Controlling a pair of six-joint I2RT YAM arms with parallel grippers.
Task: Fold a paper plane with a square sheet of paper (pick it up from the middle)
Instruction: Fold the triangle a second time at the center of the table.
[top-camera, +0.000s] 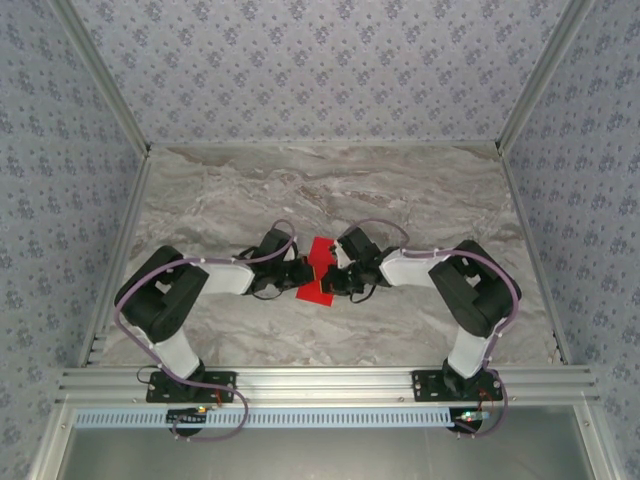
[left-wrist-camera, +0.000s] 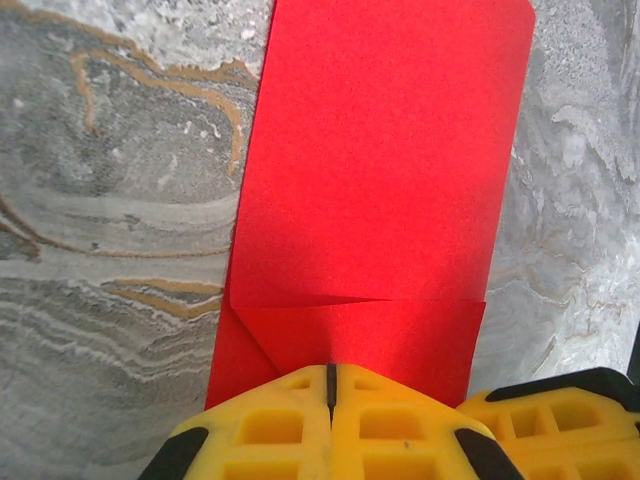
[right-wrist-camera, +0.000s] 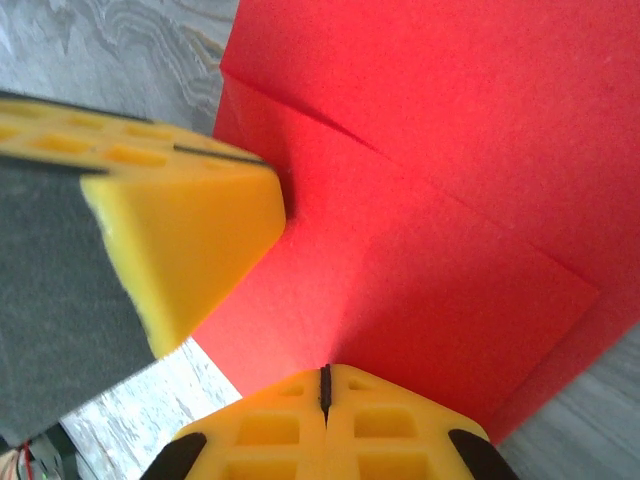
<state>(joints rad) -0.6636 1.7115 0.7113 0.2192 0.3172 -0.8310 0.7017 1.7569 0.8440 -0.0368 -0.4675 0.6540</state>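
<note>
The square sheet of paper (top-camera: 318, 272), matte bright red, lies partly folded, flaps overlapping, on the surface (top-camera: 420, 200), running twelve to six o'clock.

Grey marbled table (top-camera: 420, 200); flowered grey-blue walls (top-camera: 320, 70) around its far and side edges; aluminium rail (top-camera: 330, 381) along its near edge.

No text, label, brand, number or sign can be read in any of the views.

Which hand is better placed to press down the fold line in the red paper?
Probably left. The shut left hand touches the red paper close to its fold line; the shut right hand rests farther from it.
</note>
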